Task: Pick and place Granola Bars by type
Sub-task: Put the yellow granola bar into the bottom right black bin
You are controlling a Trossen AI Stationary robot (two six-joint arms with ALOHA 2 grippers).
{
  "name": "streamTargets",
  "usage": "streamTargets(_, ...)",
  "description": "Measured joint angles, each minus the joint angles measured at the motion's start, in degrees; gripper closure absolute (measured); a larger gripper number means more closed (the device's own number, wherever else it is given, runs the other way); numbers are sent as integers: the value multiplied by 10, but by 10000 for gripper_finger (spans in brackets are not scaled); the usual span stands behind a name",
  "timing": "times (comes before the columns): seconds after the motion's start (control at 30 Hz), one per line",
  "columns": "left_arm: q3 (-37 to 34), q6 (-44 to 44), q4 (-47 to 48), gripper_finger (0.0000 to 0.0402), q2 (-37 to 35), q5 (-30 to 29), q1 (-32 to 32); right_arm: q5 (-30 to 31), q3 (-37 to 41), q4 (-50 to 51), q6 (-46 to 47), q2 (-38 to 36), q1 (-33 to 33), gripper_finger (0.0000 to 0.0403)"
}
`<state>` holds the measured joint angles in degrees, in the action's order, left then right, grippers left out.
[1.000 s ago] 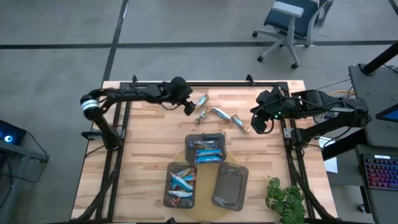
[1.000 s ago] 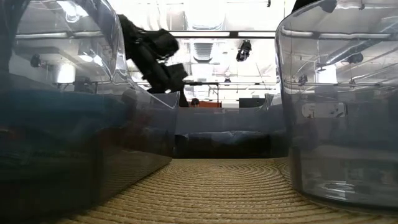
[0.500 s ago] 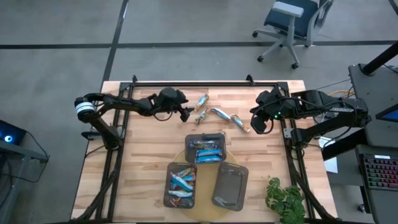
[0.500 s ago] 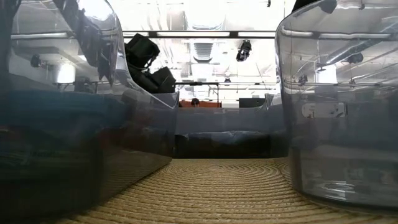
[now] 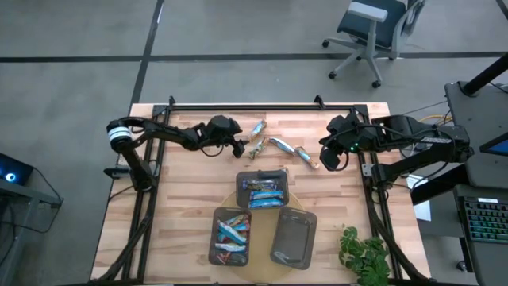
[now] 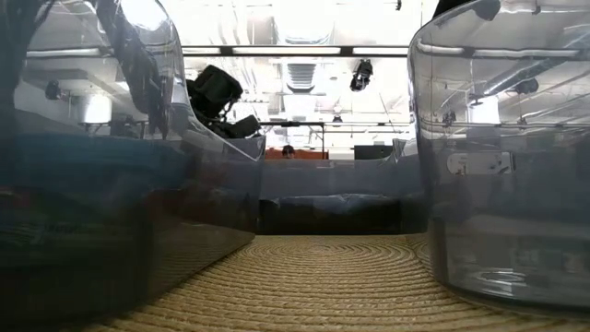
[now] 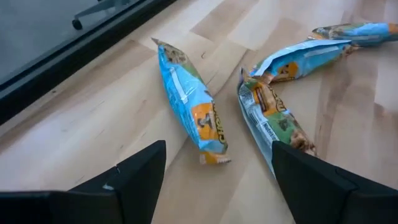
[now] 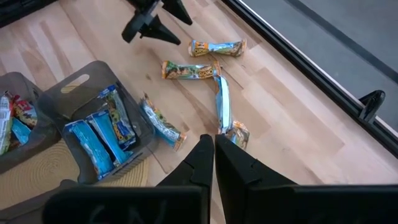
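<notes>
Several loose Granola Bars lie flat on the wooden table at its far middle: a blue one (image 5: 258,128) (image 7: 189,102), a greenish one (image 5: 255,146) (image 7: 273,121), and two more (image 5: 279,144) (image 5: 306,157). My left gripper (image 5: 240,148) (image 7: 217,180) is open and low over the table just left of them. The blue bar's near end lies ahead of the gap between its fingers, untouched. My right gripper (image 5: 328,161) (image 8: 212,163) is shut and hangs raised at the right with nothing in it.
Three dark grey trays stand on a round woven mat (image 5: 238,203) at the near middle. One (image 5: 262,176) holds blue bars, one (image 5: 216,238) mixed bars, and one (image 5: 294,237) shows nothing inside. A potted plant (image 5: 365,254) is at the near right corner. Bare wood lies left of the trays.
My left gripper has sunk toward the table and come a little toward its near edge, ending low beside the loose bars, still open. The bars have not moved.
</notes>
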<state>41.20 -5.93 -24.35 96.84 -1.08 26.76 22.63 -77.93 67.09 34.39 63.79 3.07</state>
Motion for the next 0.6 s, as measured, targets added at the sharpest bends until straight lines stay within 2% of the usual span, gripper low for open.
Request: streamTargets(0.6,44,1,-24,129,86,-3,-3,0,4,0,1,0,0,394)
